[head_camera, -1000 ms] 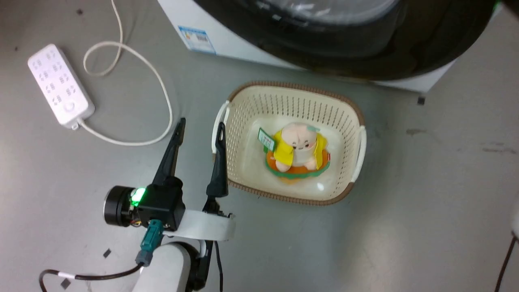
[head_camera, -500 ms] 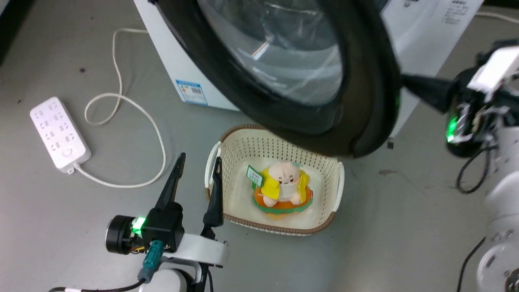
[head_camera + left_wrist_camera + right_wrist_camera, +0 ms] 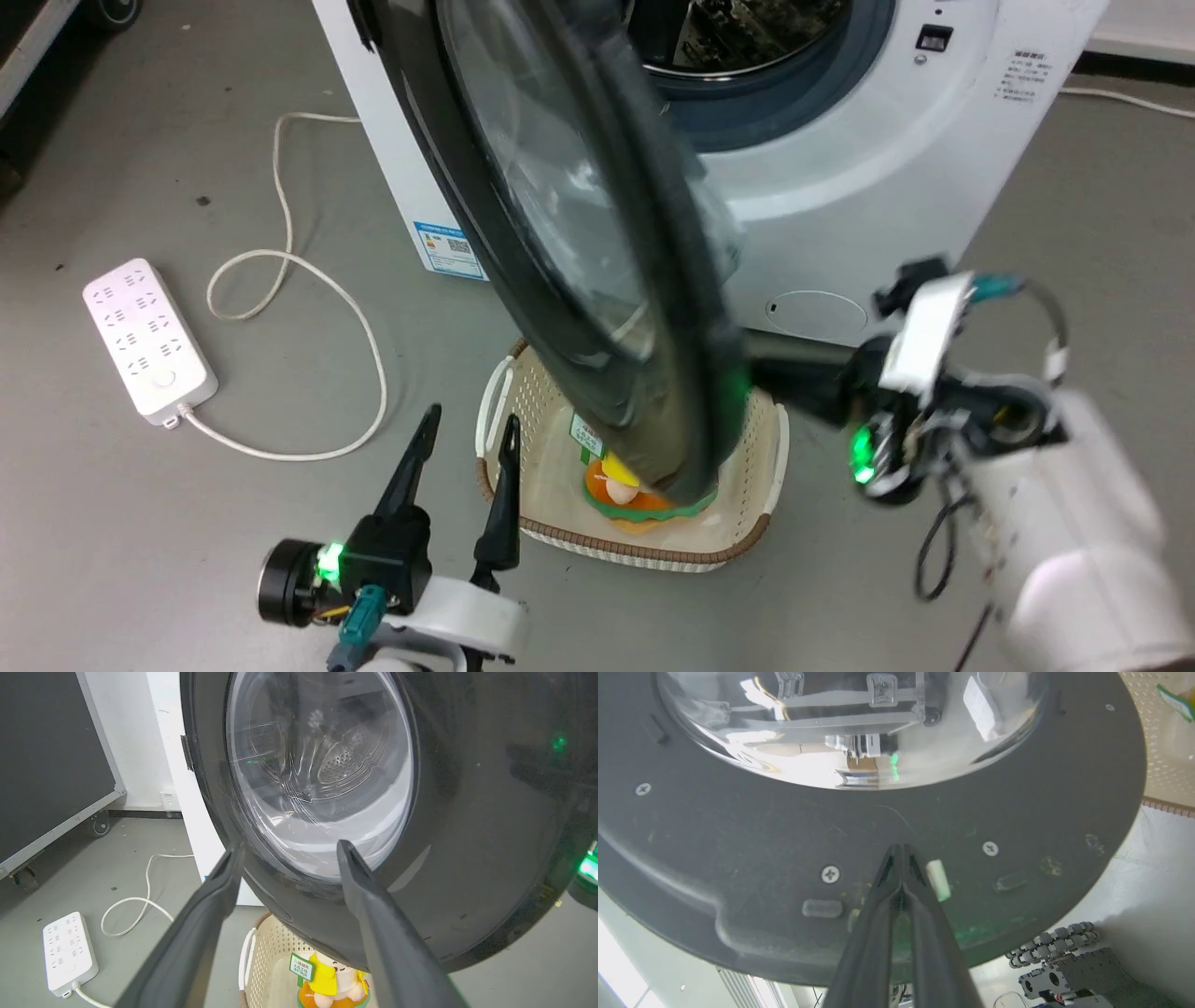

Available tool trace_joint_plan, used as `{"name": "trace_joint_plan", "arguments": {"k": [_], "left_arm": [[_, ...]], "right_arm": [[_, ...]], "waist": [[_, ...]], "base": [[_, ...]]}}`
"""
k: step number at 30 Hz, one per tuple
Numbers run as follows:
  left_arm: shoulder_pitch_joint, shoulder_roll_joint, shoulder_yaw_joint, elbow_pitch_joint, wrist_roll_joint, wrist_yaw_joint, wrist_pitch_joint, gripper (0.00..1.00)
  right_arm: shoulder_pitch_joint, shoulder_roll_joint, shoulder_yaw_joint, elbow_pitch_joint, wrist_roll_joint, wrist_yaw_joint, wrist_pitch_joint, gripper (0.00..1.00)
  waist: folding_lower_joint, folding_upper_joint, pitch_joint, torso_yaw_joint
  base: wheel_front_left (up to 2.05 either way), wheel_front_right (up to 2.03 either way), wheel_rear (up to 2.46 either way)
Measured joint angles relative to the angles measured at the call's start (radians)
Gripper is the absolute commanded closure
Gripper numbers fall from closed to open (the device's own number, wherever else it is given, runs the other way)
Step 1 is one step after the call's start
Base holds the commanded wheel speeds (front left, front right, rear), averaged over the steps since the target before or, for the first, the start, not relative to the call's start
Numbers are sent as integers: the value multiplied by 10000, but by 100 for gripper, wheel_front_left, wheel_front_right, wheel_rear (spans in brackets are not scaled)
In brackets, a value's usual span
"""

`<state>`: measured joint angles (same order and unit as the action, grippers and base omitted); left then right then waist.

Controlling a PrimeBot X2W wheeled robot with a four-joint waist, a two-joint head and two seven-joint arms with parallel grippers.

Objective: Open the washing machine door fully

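washing machine door (image 3: 560, 233) overhangs basket (image 3: 644, 556); right claw (image 3: 901, 848) together against it, left claw (image 3: 471, 416) apart.

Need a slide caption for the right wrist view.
Right gripper, fingers shut together, tips at the dark inner face of the washing machine door, beside its glass bowl.

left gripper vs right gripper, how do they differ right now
The left gripper is open, fingers spread wide; the right gripper is shut, fingers pressed together. The left gripper holds nothing, near the laundry basket; the right gripper's tips meet the washing machine door on its inner face. The left gripper faces the door's outer side, the right gripper its inner side. Both have long dark fingers.
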<state>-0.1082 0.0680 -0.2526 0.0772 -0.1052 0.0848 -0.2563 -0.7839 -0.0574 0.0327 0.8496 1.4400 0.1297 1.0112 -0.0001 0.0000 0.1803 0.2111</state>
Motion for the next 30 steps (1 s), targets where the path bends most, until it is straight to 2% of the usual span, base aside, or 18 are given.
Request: {"name": "trace_joint_plan", "arguments": {"k": [3, 6, 11, 12, 13, 14, 18, 25, 28, 30], "left_arm": [[121, -8, -4, 127, -36, 2, 0, 0], [185, -36, 15, 151, -44, 4, 0, 0], [262, -67, 105, 174, -48, 13, 0, 0], [267, -67, 140, 176, -48, 15, 0, 0], [277, -65, 178, 176, -48, 17, 0, 0], [289, -63, 230, 178, -50, 36, 0, 0], [376, -44, 437, 169, -123, 42, 0, 0], [486, 73, 890, 132, -334, 29, 0, 0], [587, 111, 1078, 75, -389, 29, 0, 0], [673, 130, 1154, 35, -422, 6, 0, 0]], "right_arm": [[656, 27, 1298, -577, 1143, 0, -571, 100], [1038, 40, 2424, -1137, 1820, 0, -1227, 100], [1281, 69, 3051, -1519, 2117, 0, -2428, 100], [1281, 58, 3018, -1572, 2046, 0, -2713, 90], [1283, 15, 2978, -1662, 1981, 0, -2945, 52], [1287, -59, 2947, -1824, 1852, 0, -3189, 0], [1424, -871, 2861, -3062, 694, 0, -4638, 0], [2668, -2909, 3467, -5998, -3684, 0, -8587, 0], [3334, -3459, 3549, -6604, -5522, 0, -10130, 0], [3834, -3605, 3281, -6824, -6640, 0, -11003, 0]], "waist": [[0, 0, -85, 61], [1, 0, -144, 105], [1, 0, -286, 90], [1, 0, -325, 65], [1, 0, -364, 33], [1, 0, -404, -12], [1, 0, -593, -247], [1, 0, -991, -885], [0, 0, -1175, -1197], [0, 0, -1282, -1400]], "base": [[0, 0, 0], [0, 0, 0], [0, 0, 0], [0, 0, 0], [0, 0, 0], [0, 0, 0], [0, 0, 0], [0, 0, 0], [0, 0, 0], [0, 0, 0]]}}
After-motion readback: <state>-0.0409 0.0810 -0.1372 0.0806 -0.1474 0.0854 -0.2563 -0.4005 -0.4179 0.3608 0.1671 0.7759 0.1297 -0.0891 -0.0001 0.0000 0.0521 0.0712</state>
